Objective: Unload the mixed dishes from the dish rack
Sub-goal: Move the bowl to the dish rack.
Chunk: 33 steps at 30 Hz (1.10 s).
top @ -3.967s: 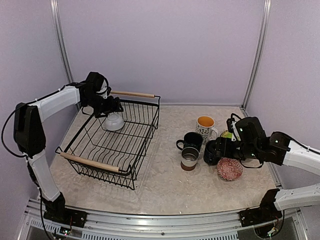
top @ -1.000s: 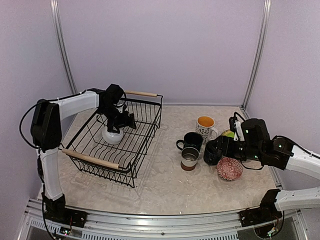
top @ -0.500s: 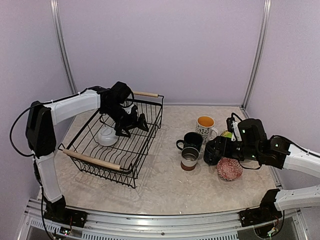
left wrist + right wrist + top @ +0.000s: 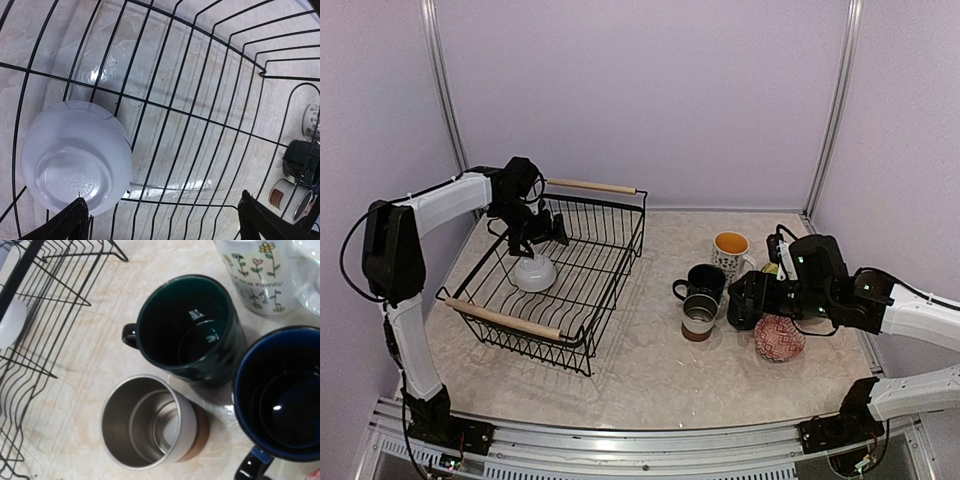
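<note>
The dish rack [image 4: 582, 300], black wire with two wooden handles, holds one small white bowl [image 4: 534, 272] lying upside down. My left gripper [image 4: 547, 228] hovers inside the rack just beyond the bowl. In the left wrist view the bowl [image 4: 75, 157] lies at the lower left. That gripper [image 4: 167, 226] is open wide and empty, its left fingertip [image 4: 75, 220] by the bowl's rim. My right gripper [image 4: 748, 298] hangs over the dark mugs; its fingers do not show in the right wrist view.
Right of the rack stand a patterned white mug [image 4: 731, 250], a dark green mug [image 4: 187, 327], a steel cup [image 4: 147, 422] and a blue mug [image 4: 282, 390]. A red patterned bowl [image 4: 780, 338] lies upside down by the right arm. Something lime green [image 4: 775, 268] shows behind it.
My left gripper swung right across the rack, then back toward its far left side. The white bowl slid slightly left. The right arm barely moved.
</note>
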Motion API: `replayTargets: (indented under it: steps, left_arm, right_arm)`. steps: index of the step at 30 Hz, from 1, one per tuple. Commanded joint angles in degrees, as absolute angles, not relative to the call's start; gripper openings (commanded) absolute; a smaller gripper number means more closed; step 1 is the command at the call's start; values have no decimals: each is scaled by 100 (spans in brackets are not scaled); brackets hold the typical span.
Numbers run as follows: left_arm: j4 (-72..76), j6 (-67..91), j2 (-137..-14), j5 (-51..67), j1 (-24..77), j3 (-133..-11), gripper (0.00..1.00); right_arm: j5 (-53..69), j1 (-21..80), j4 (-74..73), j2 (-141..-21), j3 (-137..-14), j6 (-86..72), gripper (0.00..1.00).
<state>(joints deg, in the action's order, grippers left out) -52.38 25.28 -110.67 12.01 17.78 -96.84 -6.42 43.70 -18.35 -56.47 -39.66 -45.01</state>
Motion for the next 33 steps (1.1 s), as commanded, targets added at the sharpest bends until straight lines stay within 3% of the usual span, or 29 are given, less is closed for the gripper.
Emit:
replayTargets:
  steps: [1,19,33]
  left_arm:
    - [-5253,2409,-11395,998,1776,-9781,99]
    - [-4937,2593,-11976,1617,2427,-9859,95]
    - [-4798,2847,-11921,1797,2961,-9574,97]
  right_arm:
    - [-670,4421,-1839,-5575,-4101,-4481,80]
    - [-686,4415,-1797,-5553,-4043,-4484,80]
    - [-593,4428,-1605,-5637,-3980,-4530,80]
